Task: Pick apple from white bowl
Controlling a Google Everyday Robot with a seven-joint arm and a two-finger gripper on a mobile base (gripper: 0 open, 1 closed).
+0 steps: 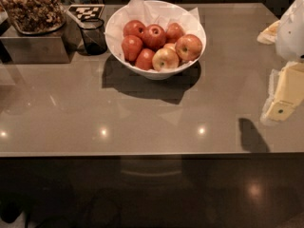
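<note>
The white bowl (pixel 118 37) stands at the back middle of the grey table, lined with white paper that pokes above its rim. It holds several apples. The red-orange apple (pixel 188 47) with a yellowish blush lies at the bowl's right side, on top. A paler yellow apple (pixel 165 59) lies next to it at the front, and darker red apples (pixel 154 36) fill the left and back. My gripper (pixel 284 91) is at the right edge of the view, above the table, well to the right of the bowl and apart from it. It holds nothing that I can see.
A small dark glass cup (pixel 93 36) stands just left of the bowl. Behind it lies a black-and-white marker card (pixel 85 12). A metal box carrying a tray of brown snacks (pixel 31 8) fills the back left corner. The table's front edge (pixel 142 153) runs across the view.
</note>
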